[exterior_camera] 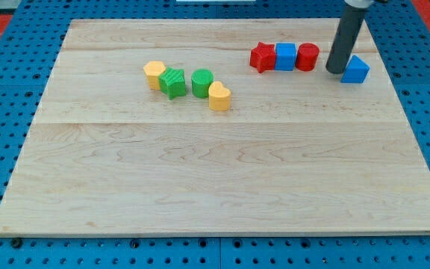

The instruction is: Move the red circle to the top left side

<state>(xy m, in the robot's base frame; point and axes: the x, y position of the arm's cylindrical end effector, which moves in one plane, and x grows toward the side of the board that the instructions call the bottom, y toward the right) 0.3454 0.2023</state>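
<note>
The red circle [307,57] stands on the wooden board near the view's top right, at the right end of a row with a blue square block [285,57] and a red star-shaped block [262,57]. My tip [336,71] rests on the board just to the right of the red circle, a small gap apart. A blue block with a pointed top [356,69] sits touching or almost touching the tip on its right.
Left of centre lies a cluster: a yellow block [154,74], a green star-shaped block [173,82], a green cylinder [202,82] and a yellow heart-shaped block [219,97]. The wooden board [215,187] lies on a blue pegboard.
</note>
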